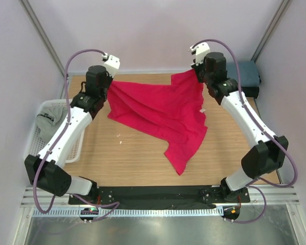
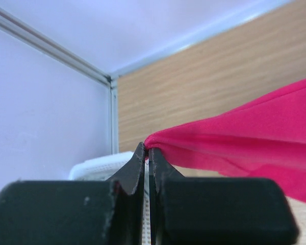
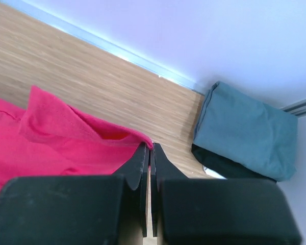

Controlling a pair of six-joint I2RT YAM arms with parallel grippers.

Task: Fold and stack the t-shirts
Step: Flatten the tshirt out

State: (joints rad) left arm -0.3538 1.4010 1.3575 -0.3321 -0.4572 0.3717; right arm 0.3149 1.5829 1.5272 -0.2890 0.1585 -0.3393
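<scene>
The blue tee (image 3: 247,130) and black tee (image 3: 227,164) seem stacked; the red tee (image 1: 158,109) is pinched, unfolded, by the clamped left gripper (image 2: 147,151) and right gripper (image 3: 150,148).

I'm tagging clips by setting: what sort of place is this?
Probably a robot lab test cell, not a home: plain walls enclose a wooden table, two robot arms are bolted to its near edge.

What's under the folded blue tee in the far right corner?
A black tee; only its edge shows. The blue tee covers the rest, but a bit of something white sticks out beneath.
</scene>
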